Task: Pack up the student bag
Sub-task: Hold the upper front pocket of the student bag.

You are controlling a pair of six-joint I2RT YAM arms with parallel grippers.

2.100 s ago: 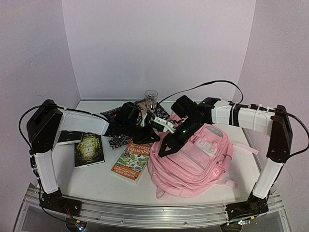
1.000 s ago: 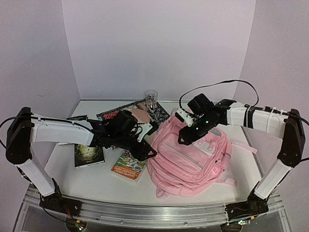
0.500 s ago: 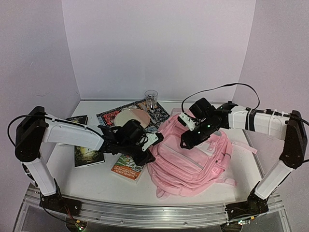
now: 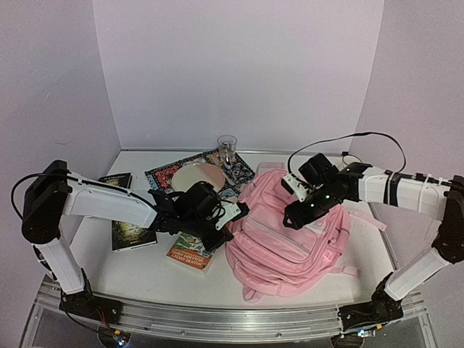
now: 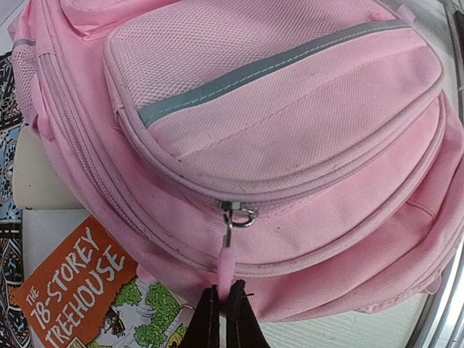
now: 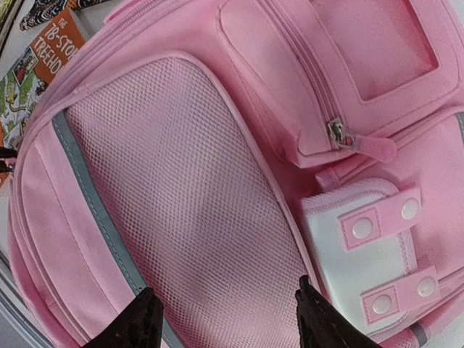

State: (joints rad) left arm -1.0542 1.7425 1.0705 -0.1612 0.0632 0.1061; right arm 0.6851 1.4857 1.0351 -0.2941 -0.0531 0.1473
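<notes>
The pink student bag (image 4: 286, 235) lies flat on the table, front pockets up, with a white patch (image 6: 362, 254) near its top. My left gripper (image 5: 221, 319) is shut on the pink zipper pull (image 5: 226, 264) of the bag's main zip at the bag's left side (image 4: 230, 217). My right gripper (image 6: 228, 319) is open and empty, its fingers (image 6: 141, 322) spread just above the bag's mesh front pocket (image 6: 181, 203), near the white patch in the top view (image 4: 299, 214).
An orange "78-Storey Treehouse" book (image 4: 190, 250) lies left of the bag, also in the left wrist view (image 5: 65, 290). A dark green book (image 4: 130, 233) lies further left. A patterned mat with a pink plate (image 4: 199, 174) and a glass (image 4: 227, 145) stand behind.
My right gripper has moved right, from the bag's upper middle toward the white patch. My left gripper stays at the bag's left side, and the bag has shifted slightly right.
</notes>
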